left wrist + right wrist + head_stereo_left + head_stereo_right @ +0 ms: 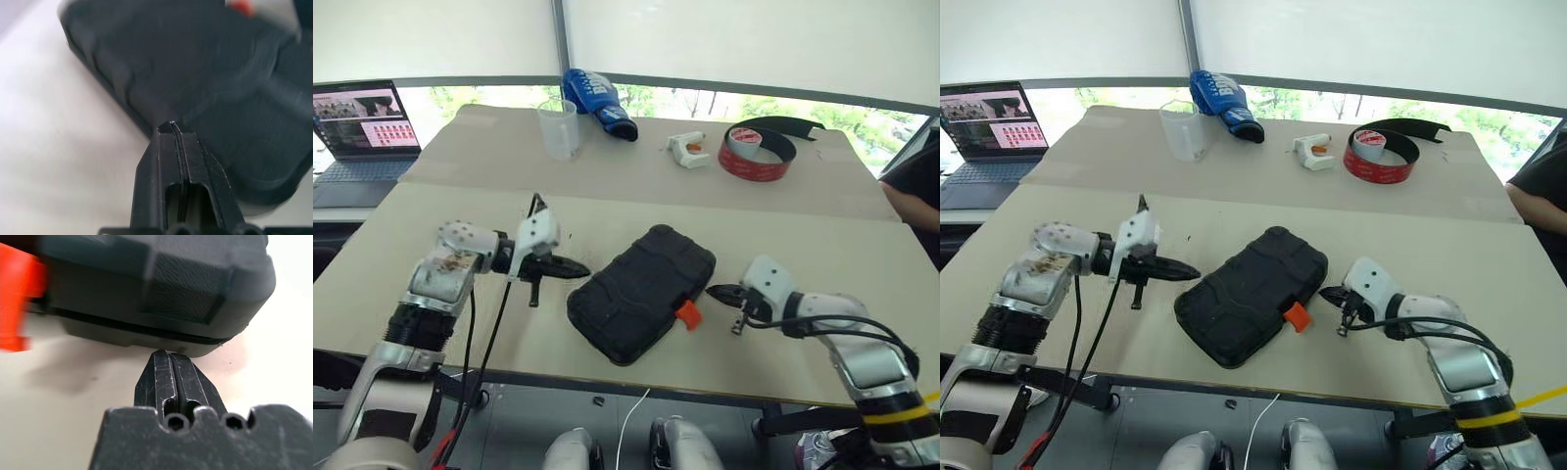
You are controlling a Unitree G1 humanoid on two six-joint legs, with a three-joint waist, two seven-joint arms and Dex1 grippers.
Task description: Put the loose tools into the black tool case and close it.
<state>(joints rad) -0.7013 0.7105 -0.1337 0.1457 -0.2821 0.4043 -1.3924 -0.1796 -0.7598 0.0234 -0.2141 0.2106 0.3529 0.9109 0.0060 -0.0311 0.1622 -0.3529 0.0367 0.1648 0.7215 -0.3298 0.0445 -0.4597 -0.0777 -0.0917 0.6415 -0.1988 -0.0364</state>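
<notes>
1. Beige worktop [783,255] carries everything; it is the broadest thing in sight, with a laptop [362,122] at its far left edge.
2. Black tool case [641,291] lies flat near the front edge, set at a slant, its lid down and its orange latch [687,313] sticking out on the side toward the right arm. No loose tools lie on the worktop around it, so I judge the packing done and the fastening the step in hand.
3. Red-and-grey tape roll [756,152] sits well apart at the back, near a clear cup [558,127], a blue packet [597,103] and a small white piece [687,149].
4. Left claw [576,269] has its fingers pressed together, empty, its tip just beside the case's left edge.
5. Right claw [715,291] is likewise pinched closed on nothing, just beside the latch corner.
6. Doing it well, I reckon: brace the case from the left so it cannot slide, then press the latch squarely with the right tip, not glancing off the corner.
</notes>
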